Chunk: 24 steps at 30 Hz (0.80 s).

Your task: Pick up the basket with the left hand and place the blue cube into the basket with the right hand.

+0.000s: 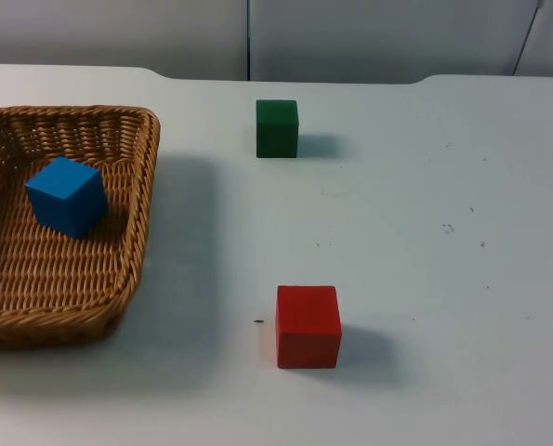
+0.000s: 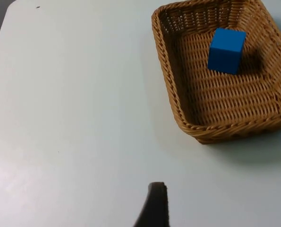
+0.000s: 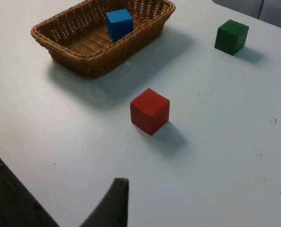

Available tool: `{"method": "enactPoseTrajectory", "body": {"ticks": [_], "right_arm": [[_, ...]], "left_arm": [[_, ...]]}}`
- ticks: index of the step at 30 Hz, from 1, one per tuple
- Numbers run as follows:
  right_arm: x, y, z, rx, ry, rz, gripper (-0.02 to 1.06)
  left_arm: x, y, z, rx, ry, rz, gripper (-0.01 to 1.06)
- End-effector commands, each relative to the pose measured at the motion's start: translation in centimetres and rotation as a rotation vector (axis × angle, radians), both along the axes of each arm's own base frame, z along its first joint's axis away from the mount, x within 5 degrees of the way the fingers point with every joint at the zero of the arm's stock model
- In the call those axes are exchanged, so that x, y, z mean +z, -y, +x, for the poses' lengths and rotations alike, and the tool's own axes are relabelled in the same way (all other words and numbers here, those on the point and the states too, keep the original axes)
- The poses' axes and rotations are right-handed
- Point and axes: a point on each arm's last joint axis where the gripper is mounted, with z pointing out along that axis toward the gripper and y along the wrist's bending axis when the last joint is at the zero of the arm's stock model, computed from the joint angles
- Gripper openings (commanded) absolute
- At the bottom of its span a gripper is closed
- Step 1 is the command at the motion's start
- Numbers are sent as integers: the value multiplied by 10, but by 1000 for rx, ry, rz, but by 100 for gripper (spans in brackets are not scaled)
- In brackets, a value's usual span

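Top view: wicker basket [image 1: 118,279] on the white desk [image 1: 425,232], blue cube [image 1: 67,196] inside it; green cube [image 1: 277,128] and red cube [image 1: 308,326] well apart on the desk. No writing legible.
Left wrist view: left pincer [image 2: 153,208] over bare desk beside the basket; jaw state cannot be told.
Right wrist view: right pincer [image 3: 113,203] near the red cube; jaw state cannot be told.

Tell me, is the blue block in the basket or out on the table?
In. The blue block sits on the woven floor of the basket, with the rim all around it.
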Motion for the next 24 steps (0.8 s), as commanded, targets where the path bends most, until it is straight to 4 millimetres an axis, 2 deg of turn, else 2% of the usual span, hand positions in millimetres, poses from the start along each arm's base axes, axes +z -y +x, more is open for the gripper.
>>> {"method": "enactPoseTrajectory", "body": {"ticks": [1, 14, 20, 24], "right_arm": [[-1, 0, 1, -6, 9, 7, 104], [-1, -1, -1, 6, -14, 22, 104], [-1, 5, 4, -137, -78, 95, 104], [-1, 3, 2, -107, -71, 85, 104]], "left_arm": [[-1, 1, 0, -11, -1, -7, 71], [-1, 2, 0, -24, -1, -3, 71], [-1, 2, 0, -24, -1, -3, 71], [1, 5, 1, -45, 25, -34, 71]]}}
